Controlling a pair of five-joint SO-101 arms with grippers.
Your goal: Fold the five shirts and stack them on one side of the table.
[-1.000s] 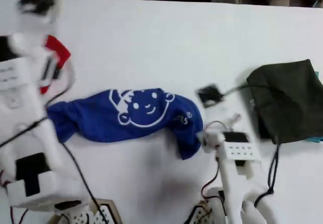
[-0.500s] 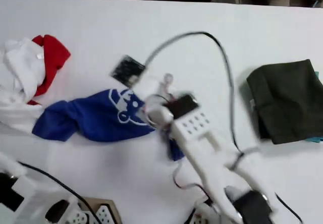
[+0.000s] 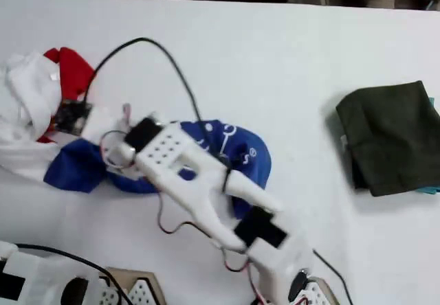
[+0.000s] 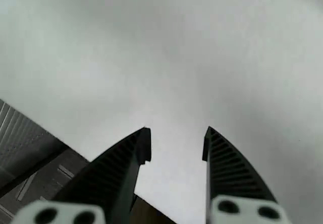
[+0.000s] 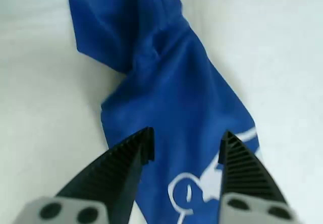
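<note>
Right gripper [image 5: 187, 138]: spread wide, pinching nothing, poised low over the blue shirt [image 5: 171, 93], just short of its narrow, twisted part. Left gripper [image 4: 176, 138]: likewise spread, empty, above bare table [image 4: 166, 47], apart from the shirts.

Blue shirt [image 3: 244, 155]: crumpled in a long roll across the middle of the table [image 3: 275, 51], not yet flat, one end touching the red-and-white heap [image 3: 27, 88]. Dark shirt [image 3: 392, 137]: folded, well apart on the opposite side, atop teal cloth [image 3: 430, 189]; probably the stack.

Step in hand, at a guess: taking hold of the blue shirt to drag it clear and spread it out. Early in the task, judging by one visible fold and a heap untouched.

Risks from here:
- Could pinch several layers at once if closed on or near the twist, then tighten the roll on lifting instead of opening it.
- Could snag the heap and drag both, given the contact at that end.
- Could rake the cloth with the right arm [image 3: 196, 181] or its cable [image 3: 146, 40], stretched across the shirt as now, and bunch it worse.
- Might merely slide the whole shirt if pulled single-handed; safer pinned at the far end by the left gripper first.
</note>
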